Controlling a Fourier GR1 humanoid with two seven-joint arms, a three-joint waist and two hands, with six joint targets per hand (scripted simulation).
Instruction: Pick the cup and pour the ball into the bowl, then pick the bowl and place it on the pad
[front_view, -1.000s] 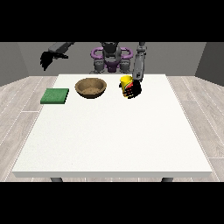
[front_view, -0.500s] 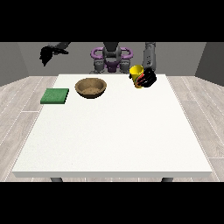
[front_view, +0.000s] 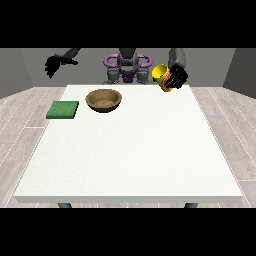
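The hand at the view's right (front_view: 177, 78) has its fingers curled round a yellow cup (front_view: 161, 76) and holds it in the air above the table's far right edge, tilted with its mouth towards the left. No ball shows in or near the cup. A brown wooden bowl (front_view: 104, 99) rests on the white table (front_view: 130, 150) near the far side, left of the cup. A green square pad (front_view: 63, 109) lies flat to the bowl's left. The hand at the view's left (front_view: 54, 64) hangs high above the table's far left corner, fingers spread and holding nothing.
The robot's grey and purple torso (front_view: 127, 67) stands behind the table's far edge. A grey plank floor surrounds the table on all sides.
The hand at the view's right has lifted the yellow cup off the table, carried it up and to the right, and tilted it. The other hand has barely moved.
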